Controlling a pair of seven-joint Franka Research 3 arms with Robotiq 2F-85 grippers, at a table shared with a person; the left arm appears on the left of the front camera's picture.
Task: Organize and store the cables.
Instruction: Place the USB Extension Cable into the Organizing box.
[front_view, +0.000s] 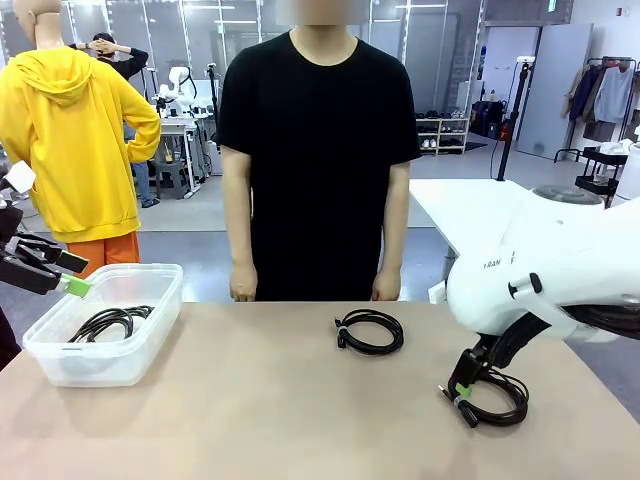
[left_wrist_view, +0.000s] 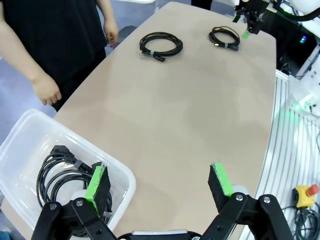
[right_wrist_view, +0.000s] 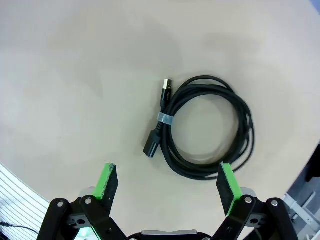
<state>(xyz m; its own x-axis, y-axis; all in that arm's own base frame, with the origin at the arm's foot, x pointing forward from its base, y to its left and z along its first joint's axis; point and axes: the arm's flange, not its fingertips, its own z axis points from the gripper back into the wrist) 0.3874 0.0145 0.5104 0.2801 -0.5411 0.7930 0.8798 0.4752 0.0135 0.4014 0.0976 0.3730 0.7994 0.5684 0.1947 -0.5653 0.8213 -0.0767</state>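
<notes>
Around: a person (front_view: 320, 150) stands at the far edge, and a clear tub (front_view: 160, 300) sits on the worktop (front_view: 280, 410) at the left.
Cables: black round coils. There are tub coils (front_view: 110, 322), a middle coil (front_view: 370, 331) and a right coil (right_wrist_view: 166, 120) that is banded with its plug tip showing.
Right gripper (right_wrist_view: 166, 172): fingers apart, over the right coil.
Left gripper (left_wrist_view: 159, 170): fingers apart, empty, at the tub's rim.
Unclear: how many coils lie in the tub.

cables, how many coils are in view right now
3 coils: one in the plastic bin at the robot's left, one at mid-table, one on the table under the open right gripper. The bin's tangle may hide another.
</notes>
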